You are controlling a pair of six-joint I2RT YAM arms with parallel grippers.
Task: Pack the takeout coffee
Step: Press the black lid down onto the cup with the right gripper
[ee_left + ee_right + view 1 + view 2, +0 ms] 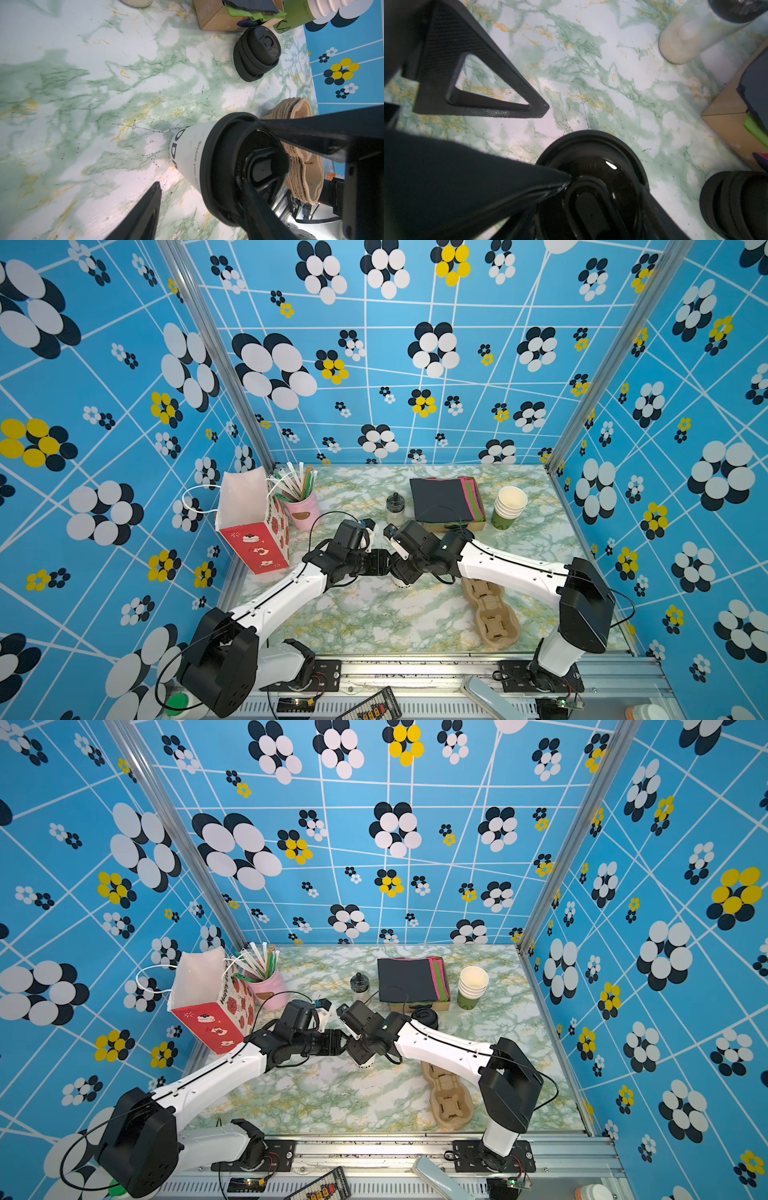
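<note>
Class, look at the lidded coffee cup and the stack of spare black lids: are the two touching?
Apart. The left wrist view shows a stretch of bare marble tabletop between the lidded coffee cup and the stack of black lids.

lidded cup (193, 153) 1 | bag (253, 526) 1 | jar (395, 506) 1 | mug (306, 513) 1 | napkin box (209, 18) 1

"Breeze you" on takeout coffee (192, 152)

Takeout coffee (191, 153) standing on marble table (83, 104), 2 tool fingers (301, 133) across its lid
</note>
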